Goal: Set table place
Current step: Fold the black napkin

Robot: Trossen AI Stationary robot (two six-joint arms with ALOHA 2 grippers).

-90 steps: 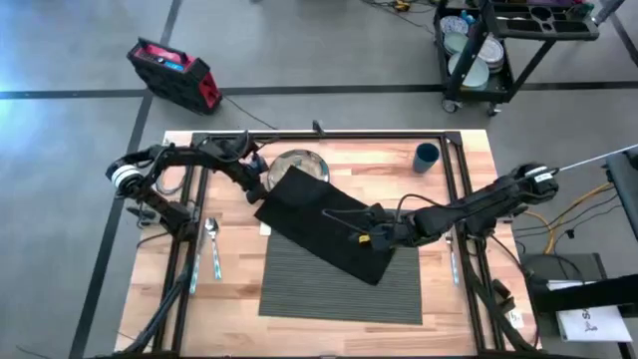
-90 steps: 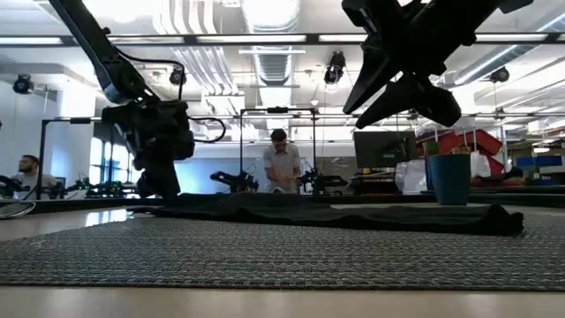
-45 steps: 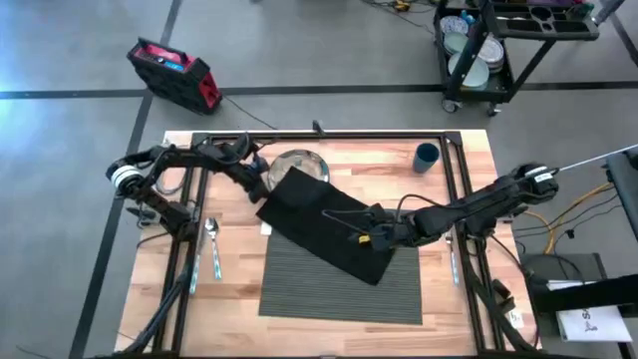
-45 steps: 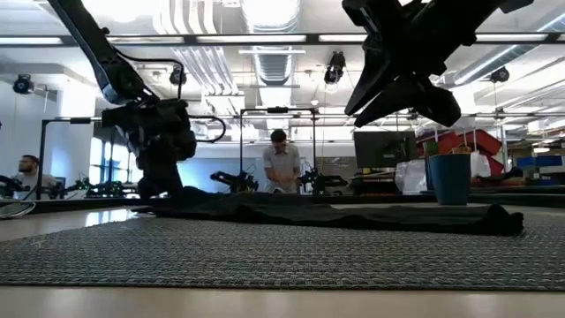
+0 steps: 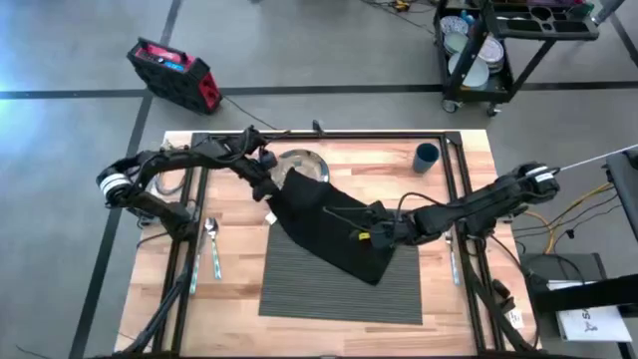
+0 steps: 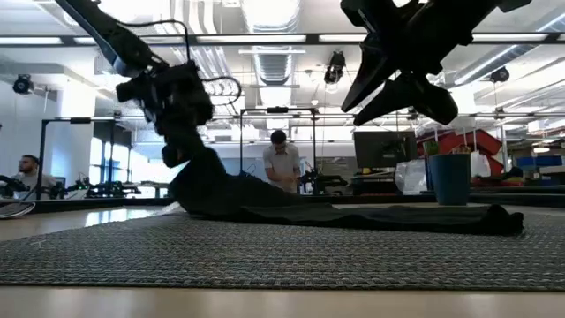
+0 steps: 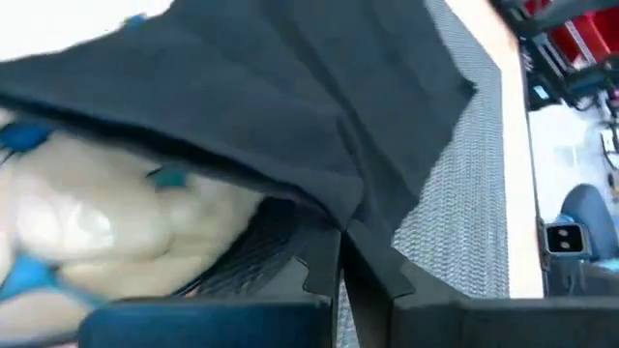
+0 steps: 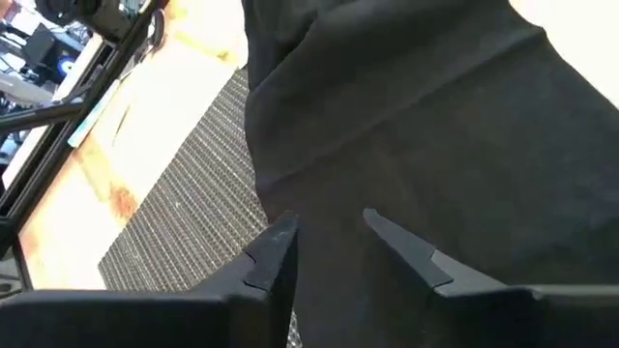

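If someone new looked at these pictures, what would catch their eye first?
Most striking is the black napkin lying askew over the far part of the grey placemat, one corner lifted by the left hand, shut on it. The right hand hangs open just above the napkin's near end. Behind them, a metal plate sits partly covered by the cloth.
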